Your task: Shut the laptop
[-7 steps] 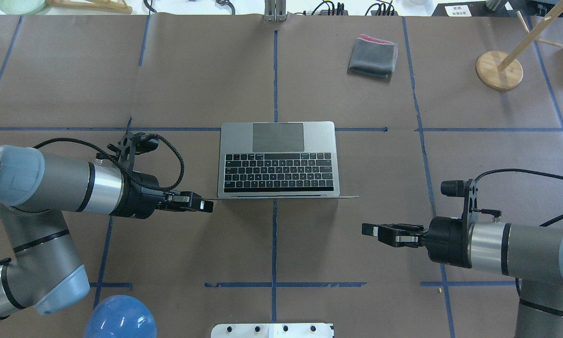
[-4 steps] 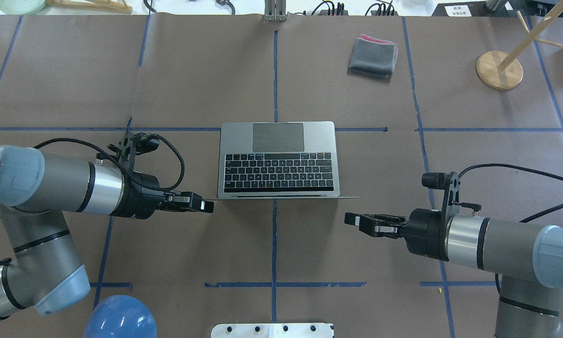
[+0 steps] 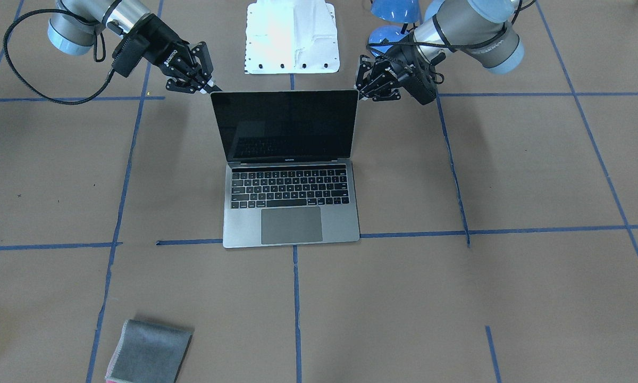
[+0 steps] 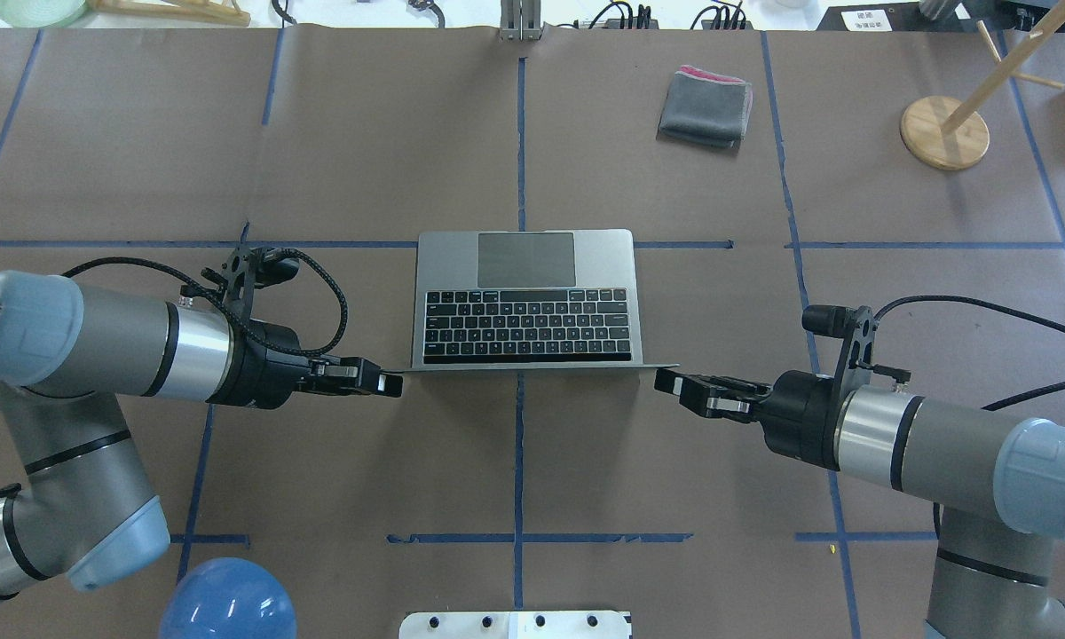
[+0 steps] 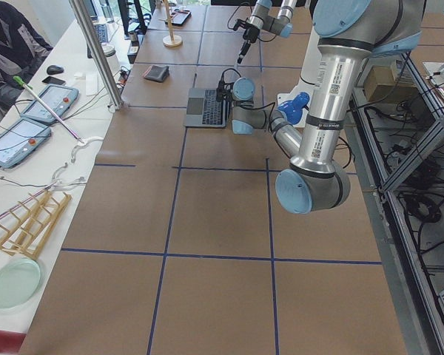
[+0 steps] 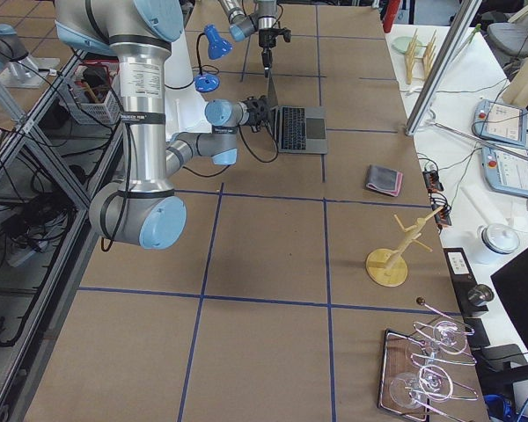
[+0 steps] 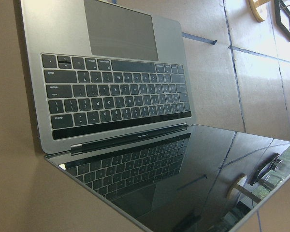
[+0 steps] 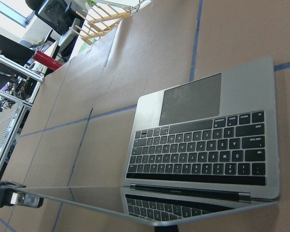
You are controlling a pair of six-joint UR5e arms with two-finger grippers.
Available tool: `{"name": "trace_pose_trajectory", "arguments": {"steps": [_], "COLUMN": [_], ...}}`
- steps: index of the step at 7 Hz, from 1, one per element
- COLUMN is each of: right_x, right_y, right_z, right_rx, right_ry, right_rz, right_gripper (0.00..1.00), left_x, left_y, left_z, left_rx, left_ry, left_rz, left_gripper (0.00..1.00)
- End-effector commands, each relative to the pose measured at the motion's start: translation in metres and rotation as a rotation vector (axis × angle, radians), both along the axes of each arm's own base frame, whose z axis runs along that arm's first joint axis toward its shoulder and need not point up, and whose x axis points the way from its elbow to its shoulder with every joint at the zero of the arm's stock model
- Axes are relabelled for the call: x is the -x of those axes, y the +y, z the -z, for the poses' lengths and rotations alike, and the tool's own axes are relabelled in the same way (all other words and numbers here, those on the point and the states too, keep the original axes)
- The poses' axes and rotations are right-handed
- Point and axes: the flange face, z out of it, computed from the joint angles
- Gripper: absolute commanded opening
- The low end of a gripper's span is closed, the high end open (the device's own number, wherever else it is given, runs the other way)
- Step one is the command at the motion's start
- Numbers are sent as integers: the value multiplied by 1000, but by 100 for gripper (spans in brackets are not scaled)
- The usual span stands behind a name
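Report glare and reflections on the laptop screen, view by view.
Left wrist view: the laptop is sharp, and its screen mirrors its own keys clearly. Right wrist view: the screen mirrors the key rows at a grazing angle. Front-facing view: the screen is dark, with a faint keyboard reflection and no glare.

A robotics lab is being indicated by the tape-gridded, paper-covered table (image 4: 364, 133), the teach pendants (image 5: 49, 103) and the aluminium post (image 5: 96, 52).

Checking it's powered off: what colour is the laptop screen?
Black, unlit; the laptop screen shows best in the front-facing view.
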Motion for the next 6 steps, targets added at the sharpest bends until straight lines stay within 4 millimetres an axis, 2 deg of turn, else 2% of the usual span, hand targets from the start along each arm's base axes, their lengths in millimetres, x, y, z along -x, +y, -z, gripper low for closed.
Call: {"name": "trace_pose_trajectory", "arguments": {"steps": [1, 3, 6], "right_x": [14, 12, 9], "right_y": [-22, -33, -58], "right_z": [20, 23, 10], "right_rx": [5, 10, 29], "right_ry": [17, 30, 56], "right_rz": [-45, -69, -114], "right_gripper": [0, 0, 0], "left_x": [3, 10, 12], "left_y": [-14, -28, -52], "left_z": [5, 11, 31], "left_rx": [4, 2, 32], "left_ry": [-4, 3, -36], "left_rz": [26, 55, 93], "left_gripper": [1, 1, 0]}}
